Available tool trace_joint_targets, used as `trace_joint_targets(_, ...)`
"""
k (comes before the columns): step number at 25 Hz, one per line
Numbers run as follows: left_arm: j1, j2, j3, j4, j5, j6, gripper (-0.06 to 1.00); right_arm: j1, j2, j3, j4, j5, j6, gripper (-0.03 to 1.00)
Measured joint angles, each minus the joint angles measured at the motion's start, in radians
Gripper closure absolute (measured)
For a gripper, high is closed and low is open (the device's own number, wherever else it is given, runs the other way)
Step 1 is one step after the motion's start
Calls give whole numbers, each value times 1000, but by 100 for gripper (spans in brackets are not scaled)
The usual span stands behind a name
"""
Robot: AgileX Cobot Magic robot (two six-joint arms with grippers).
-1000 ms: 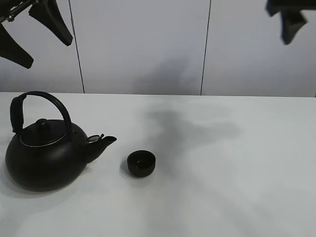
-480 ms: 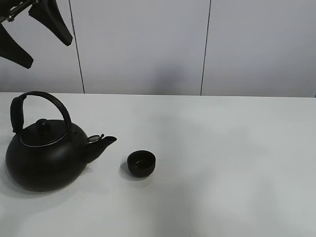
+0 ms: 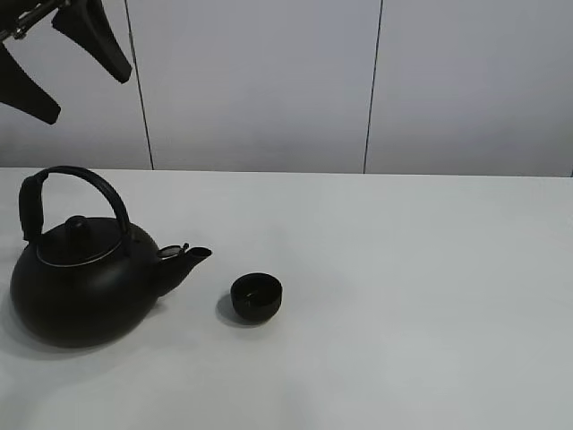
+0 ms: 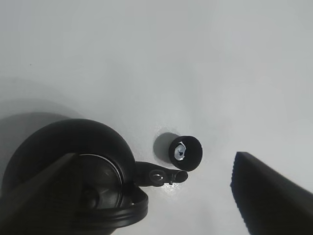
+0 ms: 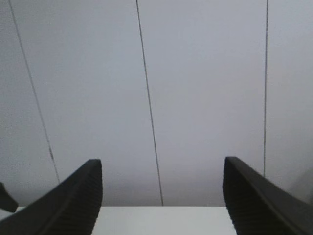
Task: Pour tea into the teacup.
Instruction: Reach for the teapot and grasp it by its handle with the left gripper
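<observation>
**Both grippers open and empty; teacup on the table below the left gripper**

Left gripper [image 3: 82, 92]: I see it hanging high above the white tabletop [image 3: 412, 322], at the far left of the high view. Its two black fingers [image 3: 27, 90] are spread as wide as they go, and nothing is between them or touching them. Its wrist camera looks straight down past both fingers onto the table.

Large round black kettle with arched handle [image 3: 81, 287]: it stands upright on the table, well below the left gripper and almost directly under it. The lid is on. The spout [image 3: 190, 258] points away from the gripper's side, toward the right arm's half of the table.

Small low black handleless teacup [image 3: 257, 297]: it stands upright on the table, well below the left gripper and offset from it toward the right arm's side. It is just beyond the spout tip, and the high view shows a narrow gap between cup and spout. The left wrist view shows a small pale glint inside the cup [image 4: 186, 152]; I cannot tell what it is.

Right gripper [image 5: 162, 164]: it is outside the high view. Its own wrist camera shows two black fingers [image 5: 73, 200] standing apart with nothing between them. It faces the pale panelled wall [image 5: 195, 98], with the table's far edge below it. I cannot place the teacup relative to this gripper.
</observation>
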Motion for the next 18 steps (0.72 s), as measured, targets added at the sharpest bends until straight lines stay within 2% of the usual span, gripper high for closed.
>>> trace_joint_targets(4,0,0,0,0,0,0,34,33,-117,156,16,102,8,48)
trace_joint_targets(7,0,0,0,0,0,0,34,60,-178,302,-14,130,9,48)
trace_joint_targets(13,0,0,0,0,0,0,34,143,-230,573,-130,111,20,48)
trace_joint_targets(18,0,0,0,0,0,0,34,191,-244,734,-208,40,66,48)
